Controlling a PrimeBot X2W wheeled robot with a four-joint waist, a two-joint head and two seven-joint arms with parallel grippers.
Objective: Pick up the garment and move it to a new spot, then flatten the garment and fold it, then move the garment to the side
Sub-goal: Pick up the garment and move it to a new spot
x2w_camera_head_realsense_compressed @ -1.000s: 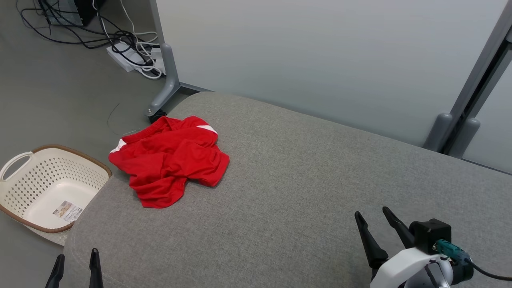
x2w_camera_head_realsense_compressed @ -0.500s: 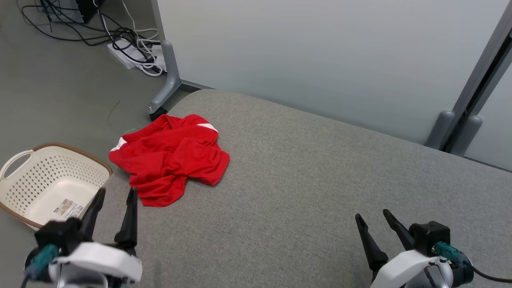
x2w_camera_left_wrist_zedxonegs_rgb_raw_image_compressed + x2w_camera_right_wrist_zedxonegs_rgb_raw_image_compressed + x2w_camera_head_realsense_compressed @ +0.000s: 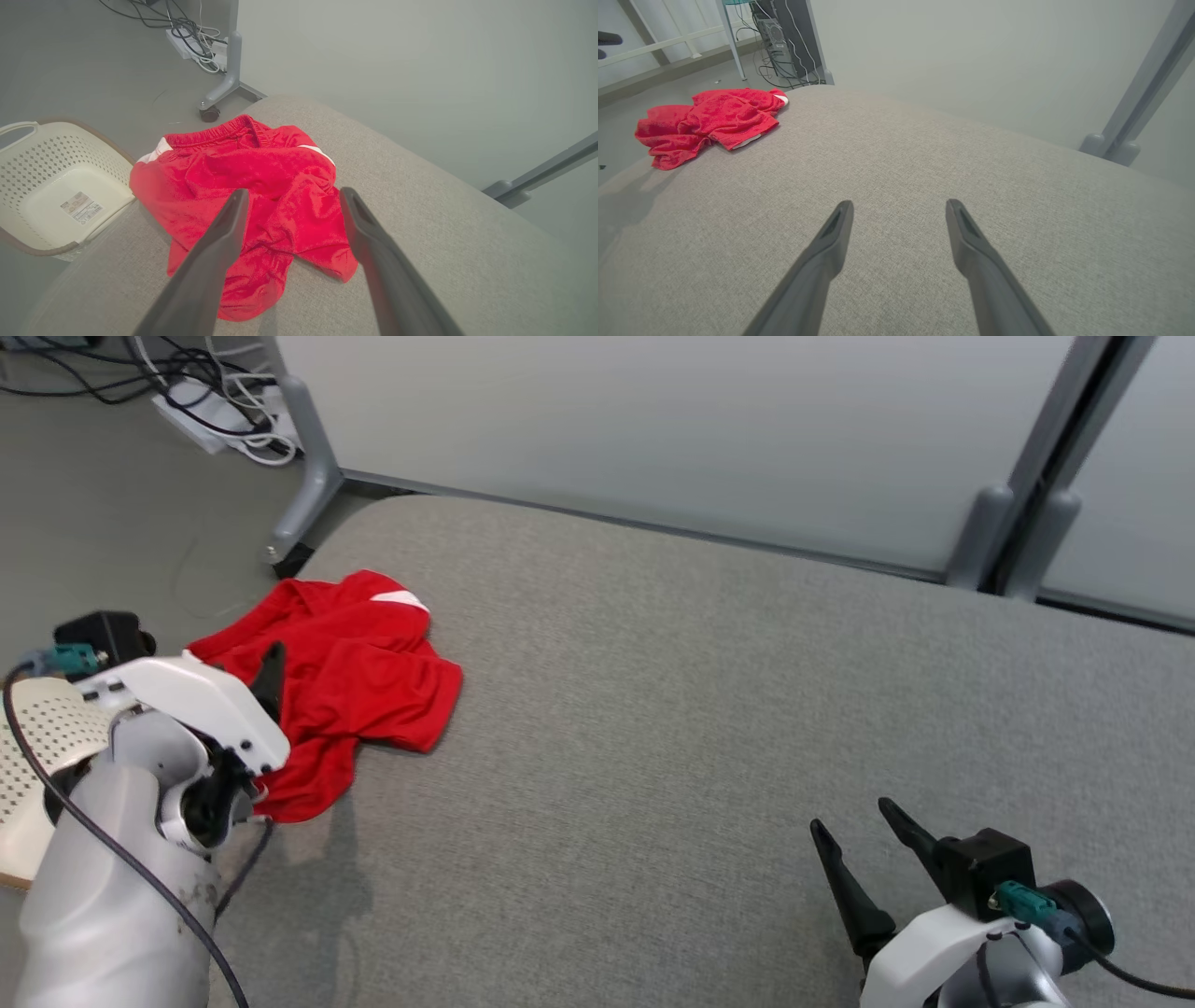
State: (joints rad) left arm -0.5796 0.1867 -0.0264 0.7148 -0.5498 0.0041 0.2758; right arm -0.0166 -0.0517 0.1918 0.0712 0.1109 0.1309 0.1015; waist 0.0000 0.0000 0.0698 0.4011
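The garment [image 3: 364,681] is a crumpled red piece with white patches, lying near the far left corner of the grey cushioned surface [image 3: 672,709]. My left gripper [image 3: 261,658] hangs over its near left part, and one dark finger [image 3: 273,674] shows against the red cloth. In the left wrist view the left gripper [image 3: 293,192] is open, its fingers framing the garment [image 3: 280,163] with nothing between them. My right gripper [image 3: 851,814] stands open over bare cushion at the near right, far from the garment [image 3: 710,116]; the right wrist view shows the right gripper [image 3: 899,203] empty.
A cream perforated basket [image 3: 56,149] stands on the floor beside the cushion's left edge, partly behind my left arm [image 3: 112,859]. A grey partition panel [image 3: 653,420] runs along the back, its wheeled leg [image 3: 313,495] near the garment. Cables and a power strip [image 3: 215,401] lie beyond.
The head camera has shifted, so the whole scene sits higher and further left. My left arm has moved from the bottom left and reached forward over the garment. The right gripper has barely moved.
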